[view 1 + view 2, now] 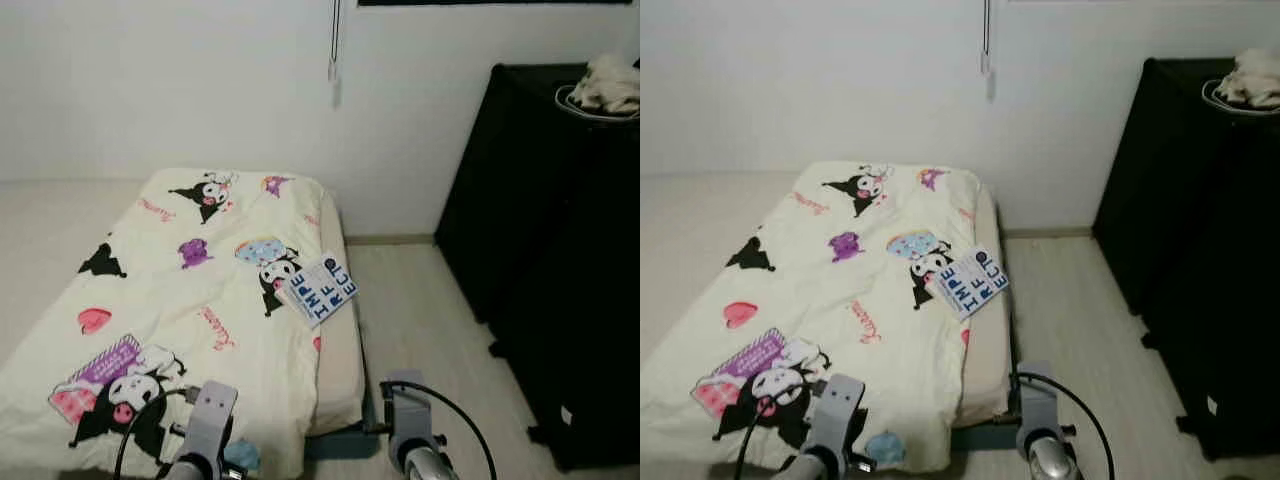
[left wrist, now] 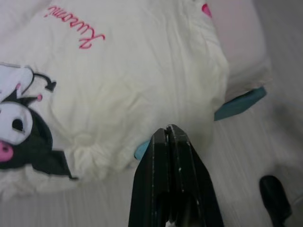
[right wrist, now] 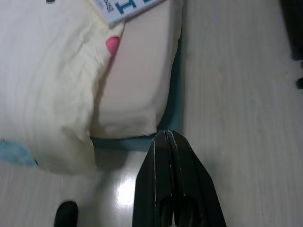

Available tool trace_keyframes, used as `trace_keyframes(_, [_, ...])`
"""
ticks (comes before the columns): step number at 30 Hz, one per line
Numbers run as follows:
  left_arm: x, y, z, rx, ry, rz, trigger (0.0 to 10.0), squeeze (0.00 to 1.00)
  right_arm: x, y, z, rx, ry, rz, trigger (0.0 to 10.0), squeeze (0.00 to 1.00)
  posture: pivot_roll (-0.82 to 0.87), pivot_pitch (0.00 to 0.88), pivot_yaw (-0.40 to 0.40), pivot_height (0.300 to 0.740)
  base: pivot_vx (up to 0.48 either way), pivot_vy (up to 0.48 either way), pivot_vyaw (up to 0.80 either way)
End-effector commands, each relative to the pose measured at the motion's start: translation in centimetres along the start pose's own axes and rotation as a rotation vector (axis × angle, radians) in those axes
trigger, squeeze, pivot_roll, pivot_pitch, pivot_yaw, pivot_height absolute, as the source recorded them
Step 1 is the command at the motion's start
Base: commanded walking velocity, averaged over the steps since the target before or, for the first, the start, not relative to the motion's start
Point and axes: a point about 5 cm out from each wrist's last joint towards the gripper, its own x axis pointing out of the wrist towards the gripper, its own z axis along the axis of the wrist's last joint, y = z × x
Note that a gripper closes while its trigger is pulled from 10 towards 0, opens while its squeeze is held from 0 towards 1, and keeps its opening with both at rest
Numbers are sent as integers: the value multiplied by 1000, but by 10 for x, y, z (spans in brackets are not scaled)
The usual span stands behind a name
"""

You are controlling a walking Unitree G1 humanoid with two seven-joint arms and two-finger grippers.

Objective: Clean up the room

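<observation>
Our left hand [image 2: 169, 135] and right hand [image 3: 165, 138] are clenched empty; ahead of them a book [image 1: 320, 288] lies on the bed [image 1: 200, 290].

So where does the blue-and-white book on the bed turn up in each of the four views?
Left eye view: book at the blanket's right edge, mid-frame.
Right eye view: same spot.
Left wrist view: not in it.
Right wrist view: one corner, top edge.
Shared landmark: the bare mattress strip beside the blanket.
</observation>
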Motion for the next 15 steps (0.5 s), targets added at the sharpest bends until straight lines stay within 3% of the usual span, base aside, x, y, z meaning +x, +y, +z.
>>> trace_keyframes(1, [-2,-1,-4,-3,18,-5,10000,0,-2,-2,-4,-1,8,-6,10000,0,-9,118,13,740,0,-352,0])
trace_keyframes(4, [-2,-1,-4,-3,17,-6,10000,0,-2,-2,-4,-3,7,-2,10000,0,-10,119,13,740,0,-352,421])
trace_keyframes(15, [-3,0,-5,-4,17,-3,10000,0,-3,0,-5,-15,7,8,10000,0,-9,118,11,740,0,-353,800])
